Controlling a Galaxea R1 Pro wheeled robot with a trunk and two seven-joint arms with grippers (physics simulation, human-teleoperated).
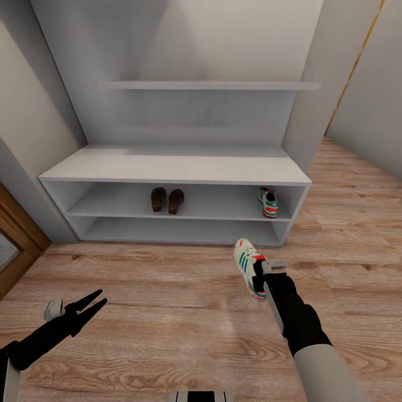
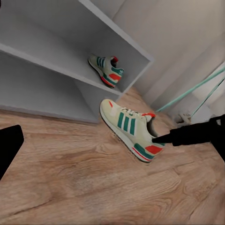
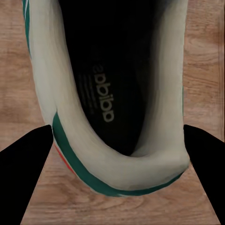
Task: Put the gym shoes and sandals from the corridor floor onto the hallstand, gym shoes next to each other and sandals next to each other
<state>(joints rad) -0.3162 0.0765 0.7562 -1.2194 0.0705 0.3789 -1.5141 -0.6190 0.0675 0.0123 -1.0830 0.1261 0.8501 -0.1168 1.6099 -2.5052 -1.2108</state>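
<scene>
One gym shoe lies on the corridor floor in front of the hallstand, toe toward it. My right gripper is closed, and its fingers grip this shoe's heel. The second gym shoe stands at the right end of the rack's upper open tier. The two sandals sit side by side near the middle of that same tier. The left wrist view takes in the floor shoe and the shelved shoe. Low at the left, my left gripper hangs open and empty.
A floating wall shelf hangs above the rack's thick top. Grey walls close in on both sides of the rack. A brown wooden door frame stands at the far left. The wood floor stretches away to the right.
</scene>
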